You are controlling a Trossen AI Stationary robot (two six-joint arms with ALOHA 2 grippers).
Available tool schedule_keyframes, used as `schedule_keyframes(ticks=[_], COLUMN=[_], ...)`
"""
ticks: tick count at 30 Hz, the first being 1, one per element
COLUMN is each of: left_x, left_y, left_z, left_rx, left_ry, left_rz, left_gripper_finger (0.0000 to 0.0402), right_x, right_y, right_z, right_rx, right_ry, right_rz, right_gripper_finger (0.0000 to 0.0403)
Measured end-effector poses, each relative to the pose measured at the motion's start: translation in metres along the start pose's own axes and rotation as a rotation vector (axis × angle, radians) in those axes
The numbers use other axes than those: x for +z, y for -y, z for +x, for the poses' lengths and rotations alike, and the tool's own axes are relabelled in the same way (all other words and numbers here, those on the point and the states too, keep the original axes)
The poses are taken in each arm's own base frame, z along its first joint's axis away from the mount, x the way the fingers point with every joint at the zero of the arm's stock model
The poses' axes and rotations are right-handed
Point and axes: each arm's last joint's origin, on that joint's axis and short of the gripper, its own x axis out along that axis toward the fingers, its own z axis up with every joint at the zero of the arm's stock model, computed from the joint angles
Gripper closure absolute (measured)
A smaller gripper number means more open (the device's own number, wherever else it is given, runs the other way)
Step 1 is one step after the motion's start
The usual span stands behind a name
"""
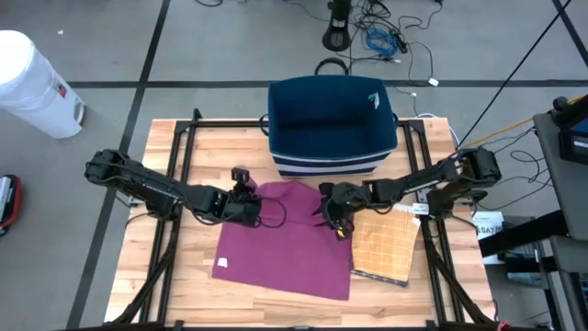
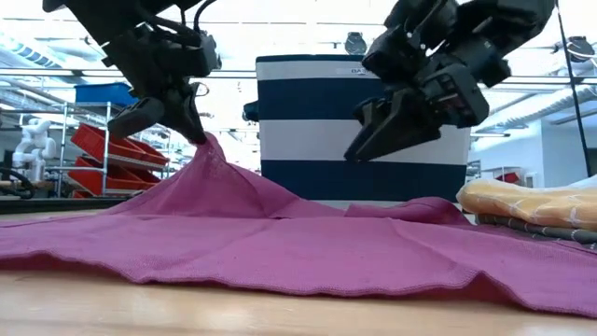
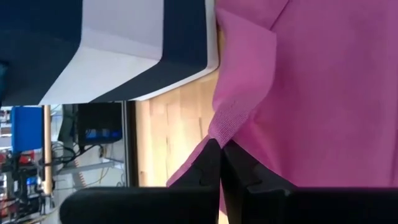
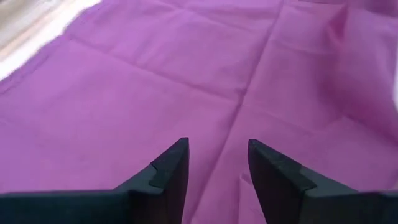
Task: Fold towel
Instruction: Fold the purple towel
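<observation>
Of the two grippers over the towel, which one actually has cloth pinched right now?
The left gripper: its fingers are shut on an edge of the magenta towel, lifting it into a peak. The right gripper hangs open above the cloth, holding nothing.

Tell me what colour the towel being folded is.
Magenta-purple, plain, no pattern. The towel shows best in the high view.

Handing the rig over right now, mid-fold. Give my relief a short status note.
Left gripper: jaws shut on the magenta towel, pinching its far-left corner and lifting it into a peak.
Right gripper: jaws open, poised over the towel's far-right edge, gripping nothing.
The towel lies spread on the wooden table, in front of the navy striped bin; a tan folded towel sits at its right.
Done: one corner gripped. Left: grip the other, fold.
</observation>
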Motion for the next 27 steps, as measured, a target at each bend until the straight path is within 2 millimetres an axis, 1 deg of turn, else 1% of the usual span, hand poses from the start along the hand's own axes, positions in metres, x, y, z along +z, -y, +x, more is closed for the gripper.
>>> schedule_keyframes(ticks=[4,8,15,18,22,25,27], left_x=[0.001,0.001,0.0,0.001,0.001,0.001,0.001], left_y=[0.002,0.002,0.002,0.002,0.002,0.002,0.002], left_z=[-0.001,-0.001,-0.001,-0.001,-0.001,-0.001,-0.001], left_rx=[-0.018,-0.021,-0.035,-0.043,-0.043,-0.043,-0.043], left_ry=[0.01,0.008,0.01,0.011,0.012,0.012,0.012], left_rz=[-0.014,-0.024,-0.03,-0.03,-0.031,-0.03,-0.03], left_gripper_finger=[0.0401,0.0401,0.0401,0.0401,0.0401,0.0401,0.0401], right_x=[-0.008,-0.021,-0.028,-0.032,-0.041,-0.045,-0.044], right_y=[0.01,0.022,0.038,0.041,0.039,0.038,0.038], right_z=[0.011,0.019,0.018,0.018,0.021,0.022,0.022], right_rx=[0.055,0.041,0.025,0.026,0.043,0.045,0.042], right_ry=[0.004,-0.044,-0.055,-0.084,-0.145,-0.179,-0.179], right_rz=[-0.005,-0.008,0.003,0.015,0.032,0.039,0.049], right_gripper_finger=[0.0252,0.0252,0.0252,0.0253,0.0263,0.0278,0.0299])
